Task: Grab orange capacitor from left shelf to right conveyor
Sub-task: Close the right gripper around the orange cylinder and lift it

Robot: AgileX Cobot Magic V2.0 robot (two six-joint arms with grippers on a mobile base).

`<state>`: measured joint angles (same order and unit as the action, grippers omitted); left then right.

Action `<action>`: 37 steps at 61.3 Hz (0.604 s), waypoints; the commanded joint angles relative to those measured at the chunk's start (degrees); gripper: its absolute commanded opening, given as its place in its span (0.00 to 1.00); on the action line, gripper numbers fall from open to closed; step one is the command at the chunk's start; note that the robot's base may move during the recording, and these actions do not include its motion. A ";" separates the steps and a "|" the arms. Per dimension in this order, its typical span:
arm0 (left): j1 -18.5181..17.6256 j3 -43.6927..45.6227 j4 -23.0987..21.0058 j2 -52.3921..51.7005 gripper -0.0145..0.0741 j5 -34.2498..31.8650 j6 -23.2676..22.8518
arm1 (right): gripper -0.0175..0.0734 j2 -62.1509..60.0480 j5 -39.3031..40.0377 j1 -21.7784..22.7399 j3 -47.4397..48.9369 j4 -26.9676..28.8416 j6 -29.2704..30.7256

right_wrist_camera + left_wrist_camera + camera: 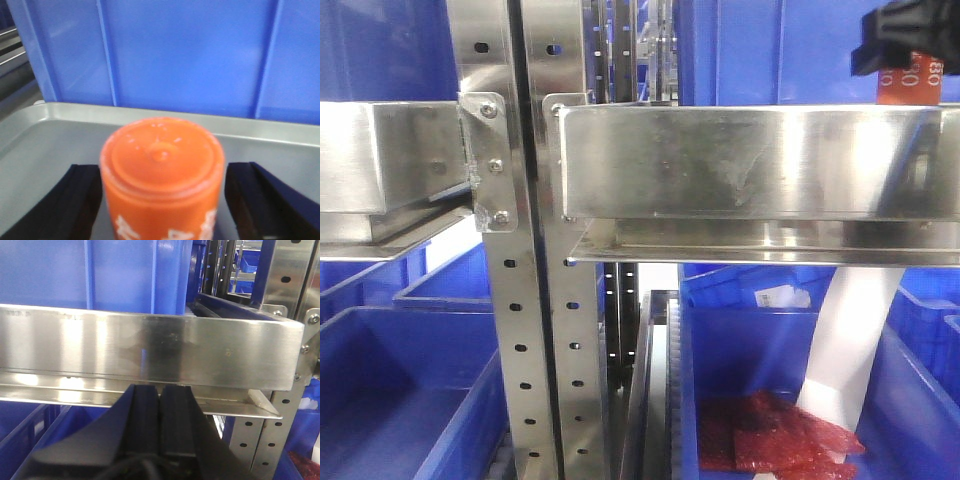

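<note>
Surroundings: we face the shiny stainless-steel perforated shelf (pixel 750 160), with large blue plastic bins (pixel 380 400) on it | Left gripper (pixel 160 410): fingers pressed together just below the shelf's front rail | Right gripper (pixel 162 200): clamped on the small orange cylindrical capacitor (pixel 162 170), above a shallow silver tray (pixel 60 130).

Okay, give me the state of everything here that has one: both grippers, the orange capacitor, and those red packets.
left gripper: shut, holding nothing, facing the left shelf.
right gripper: shut on the orange capacitor.
orange capacitor: upright, over the silver tray; whether it touches the tray is hidden.
red packets: lying loose in a lower blue bin.
</note>
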<state>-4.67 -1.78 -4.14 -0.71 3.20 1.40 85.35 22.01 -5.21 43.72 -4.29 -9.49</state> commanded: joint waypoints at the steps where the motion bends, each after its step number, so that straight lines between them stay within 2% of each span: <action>1: 0.08 0.22 -0.10 -0.73 0.02 -4.89 0.00 | 0.77 -0.99 6.27 -0.01 2.23 -0.40 0.06; 8: 0.08 0.22 -0.10 -0.73 0.02 -4.89 0.00 | 0.58 -0.88 6.08 -0.01 2.23 -0.40 0.06; 13: 0.08 0.22 -0.10 -0.73 0.02 -4.89 0.00 | 0.40 -1.01 6.16 -0.01 2.23 -0.40 0.06; 20: 0.08 0.22 -0.10 -0.73 0.02 -4.89 0.00 | 0.25 -2.90 4.55 -0.01 2.23 -0.62 0.06; 37: 0.08 0.22 -0.10 -0.73 0.02 -4.89 0.00 | 0.23 -16.60 -10.82 -0.12 4.19 -0.74 0.06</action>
<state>-4.67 -1.78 -4.14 -0.71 3.20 1.40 75.10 11.26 -5.30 45.34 -4.53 -9.49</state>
